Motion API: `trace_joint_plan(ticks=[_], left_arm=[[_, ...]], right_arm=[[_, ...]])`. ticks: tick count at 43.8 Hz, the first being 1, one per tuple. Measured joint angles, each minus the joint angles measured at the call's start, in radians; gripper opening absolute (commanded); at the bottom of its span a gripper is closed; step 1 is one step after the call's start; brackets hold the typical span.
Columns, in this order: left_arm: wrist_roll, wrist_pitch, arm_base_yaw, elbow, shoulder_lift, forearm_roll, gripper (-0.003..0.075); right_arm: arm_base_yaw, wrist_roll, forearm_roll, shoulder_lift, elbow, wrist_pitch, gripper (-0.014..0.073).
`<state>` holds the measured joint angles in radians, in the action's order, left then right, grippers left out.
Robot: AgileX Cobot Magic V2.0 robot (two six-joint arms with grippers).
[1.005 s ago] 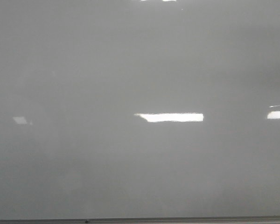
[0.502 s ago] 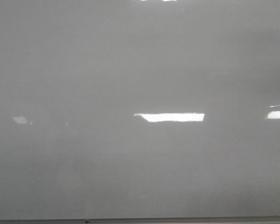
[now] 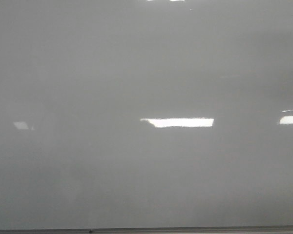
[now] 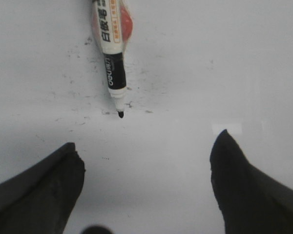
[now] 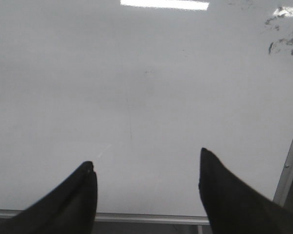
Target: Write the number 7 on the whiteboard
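Glossy pale-grey whiteboard (image 3: 136, 73), unmarked

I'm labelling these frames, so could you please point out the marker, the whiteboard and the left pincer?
marker (image 4: 110, 51): left wrist view, on its white printed barrel.
whiteboard (image 3: 136, 73): front view, on a bare stretch of its glossy surface.
left pincer (image 4: 146, 187): left wrist view, midway between its two dark fingertips, standing open.
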<state>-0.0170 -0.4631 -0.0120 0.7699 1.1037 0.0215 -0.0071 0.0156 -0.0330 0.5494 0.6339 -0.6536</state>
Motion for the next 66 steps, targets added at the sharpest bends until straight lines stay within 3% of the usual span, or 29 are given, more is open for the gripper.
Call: trace_joint_plan(ticks=[17, 32, 57, 61, 66], left_arm=[[0.0, 0.072, -0.041, 0.129, 0.237, -0.002, 0.0525], [0.0, 0.186, -0.041, 0.14, 0.35, -0.002, 0.0503], [0.0, 0.229, -0.041, 0.141, 0.363, -0.002, 0.0043], [0.0, 0.227, -0.041, 0.141, 0.356, -0.002, -0.0014], [0.0, 0.204, -0.041, 0.141, 0.321, -0.002, -0.002]], right_arm=[[0.0, 0.0, 0.0, 0.0, 0.0, -0.006, 0.0478], [0.0, 0.0, 0.0, 0.0, 0.0, -0.008, 0.0478], [0.0, 0.0, 0.0, 0.0, 0.0, -0.01, 0.0478], [0.0, 0.0, 0.0, 0.0, 0.0, -0.01, 0.0478], [0.0, 0.0, 0.0, 0.0, 0.0, -0.01, 0.0478]])
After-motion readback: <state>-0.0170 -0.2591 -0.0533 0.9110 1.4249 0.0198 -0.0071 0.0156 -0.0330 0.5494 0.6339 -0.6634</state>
